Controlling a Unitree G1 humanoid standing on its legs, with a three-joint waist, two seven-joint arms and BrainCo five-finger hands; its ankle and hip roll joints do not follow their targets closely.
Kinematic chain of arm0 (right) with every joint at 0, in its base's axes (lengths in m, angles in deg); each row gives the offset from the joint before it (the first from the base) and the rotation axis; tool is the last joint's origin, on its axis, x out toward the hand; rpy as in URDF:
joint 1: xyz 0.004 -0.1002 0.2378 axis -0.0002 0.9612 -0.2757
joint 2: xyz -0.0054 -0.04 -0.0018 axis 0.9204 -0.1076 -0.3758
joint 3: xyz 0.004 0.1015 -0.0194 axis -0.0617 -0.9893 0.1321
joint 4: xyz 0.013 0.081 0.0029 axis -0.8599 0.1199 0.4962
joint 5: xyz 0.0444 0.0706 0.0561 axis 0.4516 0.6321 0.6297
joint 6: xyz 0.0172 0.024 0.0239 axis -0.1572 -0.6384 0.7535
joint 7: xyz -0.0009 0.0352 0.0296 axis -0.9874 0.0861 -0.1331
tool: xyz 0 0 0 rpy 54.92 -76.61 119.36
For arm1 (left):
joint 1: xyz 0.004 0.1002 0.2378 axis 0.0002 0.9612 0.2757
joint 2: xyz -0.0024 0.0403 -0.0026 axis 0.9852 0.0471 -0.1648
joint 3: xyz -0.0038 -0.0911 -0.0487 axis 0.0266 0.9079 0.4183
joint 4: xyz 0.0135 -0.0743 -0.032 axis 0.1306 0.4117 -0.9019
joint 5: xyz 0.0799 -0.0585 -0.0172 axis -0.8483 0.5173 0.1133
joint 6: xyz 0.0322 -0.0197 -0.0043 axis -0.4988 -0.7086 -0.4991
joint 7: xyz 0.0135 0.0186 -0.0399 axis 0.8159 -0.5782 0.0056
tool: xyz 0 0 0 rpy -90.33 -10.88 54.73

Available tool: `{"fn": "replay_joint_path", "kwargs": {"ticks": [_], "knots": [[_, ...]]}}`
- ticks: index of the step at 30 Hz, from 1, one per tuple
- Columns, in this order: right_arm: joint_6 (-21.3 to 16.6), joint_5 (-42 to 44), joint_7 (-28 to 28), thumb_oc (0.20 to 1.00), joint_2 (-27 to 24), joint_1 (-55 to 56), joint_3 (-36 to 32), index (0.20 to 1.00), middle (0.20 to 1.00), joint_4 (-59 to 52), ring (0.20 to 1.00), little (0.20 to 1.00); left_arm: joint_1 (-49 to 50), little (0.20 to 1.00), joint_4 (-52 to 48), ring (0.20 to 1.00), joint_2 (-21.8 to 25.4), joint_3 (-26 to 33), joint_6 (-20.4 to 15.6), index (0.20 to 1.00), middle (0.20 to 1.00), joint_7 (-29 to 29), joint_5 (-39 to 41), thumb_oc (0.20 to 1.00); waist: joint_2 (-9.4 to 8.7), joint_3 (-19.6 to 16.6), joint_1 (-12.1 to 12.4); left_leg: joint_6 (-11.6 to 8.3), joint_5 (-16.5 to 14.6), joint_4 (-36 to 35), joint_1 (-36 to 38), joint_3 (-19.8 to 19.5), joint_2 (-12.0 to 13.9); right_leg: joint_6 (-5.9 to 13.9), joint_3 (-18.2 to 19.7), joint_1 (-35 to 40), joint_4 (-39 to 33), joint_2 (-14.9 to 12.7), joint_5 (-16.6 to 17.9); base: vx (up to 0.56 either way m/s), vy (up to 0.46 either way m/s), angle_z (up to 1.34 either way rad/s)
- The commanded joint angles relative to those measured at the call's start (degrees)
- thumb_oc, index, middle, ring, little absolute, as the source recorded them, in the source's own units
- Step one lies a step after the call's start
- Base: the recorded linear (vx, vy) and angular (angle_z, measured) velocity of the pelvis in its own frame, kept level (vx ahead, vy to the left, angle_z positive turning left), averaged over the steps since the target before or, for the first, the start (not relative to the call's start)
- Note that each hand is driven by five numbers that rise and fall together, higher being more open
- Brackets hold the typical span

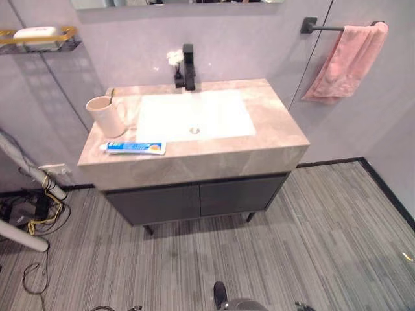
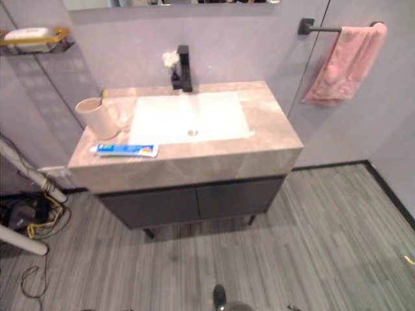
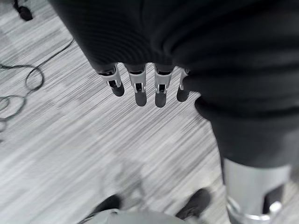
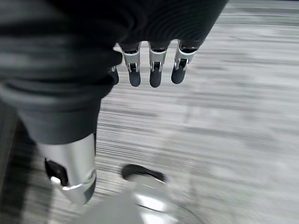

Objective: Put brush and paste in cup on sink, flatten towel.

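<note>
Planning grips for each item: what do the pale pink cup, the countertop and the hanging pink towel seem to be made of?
The pale pink cup looks like matte plastic or ceramic; its even, dull surface leaves it open. The beige veined countertop looks like polished marble or an imitation, given its soft sheen. The pink towel looks like soft cloth, draping in folds.

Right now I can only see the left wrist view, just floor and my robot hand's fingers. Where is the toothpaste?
Observer: The toothpaste tube lies flat on the sink counter, near its front left edge.
Operator: What's next to it?
Observer: A pink cup stands upright just behind the tube.
Operator: And the thing I have to flatten?
Observer: The pink towel hangs bunched on a wall bar, to the right of the sink.
Operator: What about my other arm?
Observer: The right robot hand hangs over the floor, fingers straight, holding nothing.
</note>
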Motion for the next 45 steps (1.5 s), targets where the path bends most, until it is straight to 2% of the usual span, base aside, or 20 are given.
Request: {"fn": "replay_joint_path", "kwargs": {"ticks": [1,3,4,5,6,10,18,23,25,27,30,32,33,36,38,39,40,41,44,45], "knots": [[-0.6,-1.6,2.0,1.000,-2.7,-1.9,1.3,1.000,1.000,-0.3,1.000,1.000,-4.9,1.000,-2.7,1.000,2.9,-2.5,-0.8,1.000,1.000,-1.1,-0.7,1.000,-1.80,5.5,0.1,2.12,15.0,0.7,-3.6,2.8,-3.0,4.26,2.2,-2.5,2.5,-2.0,1.1,0.23,-0.185,0.35],[-0.6,-2.2,3.2,1.000,-3.5,-2.2,1.9,1.000,1.000,-0.5,1.000,1.000,-6.2,1.000,-4.2,1.000,2.9,-3.8,-0.9,1.000,1.000,-2.2,-1.8,1.000,-2.80,6.3,0.9,4.18,11.9,-0.7,-9.5,9.3,-0.4,4.30,1.9,0.0,2.1,-4.0,-0.4,0.29,-0.107,0.13],[-0.5,-2.3,3.7,1.000,-3.9,-2.1,1.7,1.000,1.000,-0.2,1.000,1.000,-6.4,1.000,-4.6,1.000,2.7,-4.3,-1.0,1.000,1.000,-2.4,-2.5,1.000,-2.84,6.3,1.3,5.01,9.9,-6.1,-11.9,11.9,0.4,5.03,1.4,1.8,1.0,-4.6,-1.2,0.18,-0.002,0.06],[-0.5,-2.3,3.7,1.000,-3.9,-2.1,1.6,1.000,1.000,-0.2,1.000,1.000,-6.4,1.000,-4.6,1.000,2.8,-4.3,-1.0,1.000,1.000,-2.4,-2.5,1.000,-2.93,6.2,1.3,5.04,10.1,-6.3,-11.9,12.0,0.3,5.05,1.5,1.7,0.9,-4.7,-1.1,0.29,0.067,0.44],[-0.4,-2.6,4.1,1.000,-4.0,-2.1,1.7,1.000,1.000,0.0,1.000,1.000,-6.0,1.000,-4.5,1.000,2.9,-4.2,-1.1,1.000,1.000,-3.0,-2.5,1.000,-2.67,6.1,2.0,5.44,9.2,-15.8,-13.0,12.4,1.3,6.26,1.6,3.1,0.7,-5.1,-2.3,0.25,0.102,0.38],[-0.8,-4.7,4.2,1.000,-4.4,-3.0,3.6,1.000,1.000,-1.3,1.000,1.000,-5.1,1.000,-3.4,1.000,3.1,-4.1,-1.3,1.000,1.000,-3.0,-2.3,1.000,-0.85,6.6,3.4,4.37,15.0,-24.1,-13.3,8.4,3.8,6.59,3.3,4.8,3.2,-4.3,-5.2,0.23,0.129,-0.17],[-1.3,-5.1,4.1,1.000,-3.5,-3.7,3.2,1.000,1.000,-3.1,1.000,1.000,-3.0,1.000,-1.7,1.000,3.6,-5.1,-1.2,1.000,1.000,-2.6,-5.2,1.000,-0.46,5.1,3.6,6.66,10.5,-22.8,-10.1,9.9,0.4,9.01,6.9,6.7,5.6,-7.4,-5.7,0.16,0.217,-0.42],[-1.4,-7.6,4.5,1.000,-2.4,-5.2,4.8,1.000,1.000,-3.4,1.000,1.000,-3.0,1.000,-3.0,1.000,4.5,-5.5,-1.6,1.000,1.000,-3.2,-5.9,1.000,-0.13,5.4,4.9,8.66,8.3,-22.8,-9.6,11.0,-2.1,11.17,8.0,5.8,5.2,-10.1,-3.3,0.02,0.223,-0.09],[-1.4,-9.5,5.1,1.000,-2.1,-6.2,6.2,1.000,1.000,-4.1,1.000,1.000,-3.0,1.000,-4.5,1.000,5.2,-5.8,-1.9,1.000,1.000,-3.7,-6.3,1.000,-0.09,5.9,5.9,9.57,8.0,-23.9,-9.3,11.0,-3.4,12.42,7.6,4.0,6.7,-11.9,-0.2,-0.03,0.237,-0.10],[-1.4,-9.7,5.1,1.000,-2.1,-6.4,6.5,1.000,1.000,-4.4,1.000,1.000,-2.8,1.000,-5.4,1.000,5.7,-6.1,-2.2,1.000,1.000,-3.9,-6.8,1.000,-0.06,6.2,5.9,9.72,8.2,-24.5,-9.0,10.8,-3.6,12.36,7.4,3.3,7.8,-12.1,0.9,-0.02,0.151,0.03],[-1.7,-9.3,5.2,1.000,-1.9,-6.5,7.1,1.000,1.000,-4.5,1.000,1.000,-2.0,1.000,-7.4,1.000,7.0,-7.0,-3.0,1.000,1.000,-3.8,-8.6,1.000,0.22,6.7,6.6,9.90,8.5,-25.6,-8.2,9.5,-3.6,11.71,6.6,2.7,9.1,-9.9,-1.0,0.01,0.113,0.23],[-2.2,-9.2,5.7,1.000,-2.2,-6.2,7.5,1.000,1.000,-4.3,1.000,1.000,-1.1,1.000,-10.8,1.000,9.0,-8.7,-4.3,1.000,1.000,-3.9,-11.2,1.000,0.13,6.5,7.6,9.96,8.8,-27.0,-7.4,8.4,-4.2,10.58,6.4,1.0,6.6,-6.5,-2.0,0.04,0.038,0.24],[-2.2,-9.2,6.6,1.000,-2.4,-6.3,7.6,1.000,1.000,-4.3,1.000,1.000,0.0,1.000,-13.0,1.000,10.8,-8.5,-5.0,1.000,1.000,-4.5,-12.4,1.000,-0.33,7.1,8.8,9.76,8.8,-26.4,-7.6,7.4,-4.6,10.45,1.3,0.7,3.6,-8.5,-1.0,0.01,-0.035,0.26],[-2.6,-8.7,7.2,1.000,-2.8,-6.4,7.9,1.000,1.000,-3.8,1.000,1.000,0.4,1.000,-17.5,1.000,12.7,-9.9,-6.6,1.000,1.000,-4.3,-13.6,1.000,-0.30,7.3,8.5,9.65,8.8,-26.2,-8.0,5.6,-5.0,10.38,2.9,1.9,2.0,-7.7,-0.9,-0.01,-0.049,0.65],[-2.6,-9.4,7.7,1.000,-3.5,-6.4,8.2,1.000,1.000,-2.9,1.000,1.000,3.2,1.000,-22.7,1.000,15.2,-9.9,-8.2,1.000,1.000,-4.5,-15.2,1.000,-0.18,7.2,10.2,9.27,8.8,-27.1,-7.7,5.5,-4.8,10.68,0.5,3.1,0.0,-8.5,-0.6,0.04,-0.028,0.61],[-2.9,-9.7,7.9,1.000,-4.7,-6.2,8.0,1.000,1.000,-2.6,1.000,1.000,6.0,1.000,-30.5,1.000,19.7,-10.8,-10.8,1.000,1.000,-3.1,-16.9,1.000,0.32,6.5,10.6,9.02,9.1,-27.9,-7.4,4.9,-5.0,10.39,0.3,3.8,-1.0,-8.4,-0.4,0.06,-0.034,0.20],[-2.9,-9.7,7.9,1.000,-4.6,-6.1,8.0,1.000,1.000,-2.6,1.000,1.000,6.3,1.000,-30.9,1.000,20.0,-10.7,-10.7,1.000,1.000,-2.9,-16.8,1.000,0.25,6.5,10.5,9.00,9.2,-28.0,-7.3,4.8,-5.0,10.37,0.2,3.9,-1.1,-8.4,-0.3,0.12,-0.049,0.11],[-3.4,-10.3,8.6,1.000,-5.2,-6.1,8.1,1.000,1.000,-1.2,1.000,1.000,9.6,1.000,-38.1,1.000,25.5,-10.8,-13.3,1.000,1.000,-2.5,-18.7,1.000,0.60,5.8,11.3,8.71,9.4,-28.9,-6.7,4.5,-4.9,10.38,-0.6,4.8,-2.6,-8.6,-0.3,0.07,-0.025,0.16],[-3.4,-11.0,8.9,1.000,-5.1,-6.4,8.3,1.000,1.000,0.7,1.000,1.000,12.0,1.000,-44.7,1.000,30.6,-10.9,-15.0,1.000,1.000,-2.4,-20.6,1.000,0.96,5.4,11.8,8.51,9.6,-29.6,-6.3,4.1,-4.8,10.37,-1.2,5.6,-3.4,-8.7,-0.5,0.06,-0.031,0.07],[-3.5,-11.7,9.3,1.000,-5.3,-6.5,8.8,1.000,1.000,1.5,1.000,1.000,14.0,1.000,-53.1,1.000,36.5,-9.6,-17.2,1.000,1.000,-2.3,-21.4,1.000,1.41,5.5,12.3,8.30,10.3,-29.8,-6.4,4.0,-4.7,10.16,-1.6,5.8,-3.4,-8.7,-0.3,0.10,-0.025,0.08]]}}
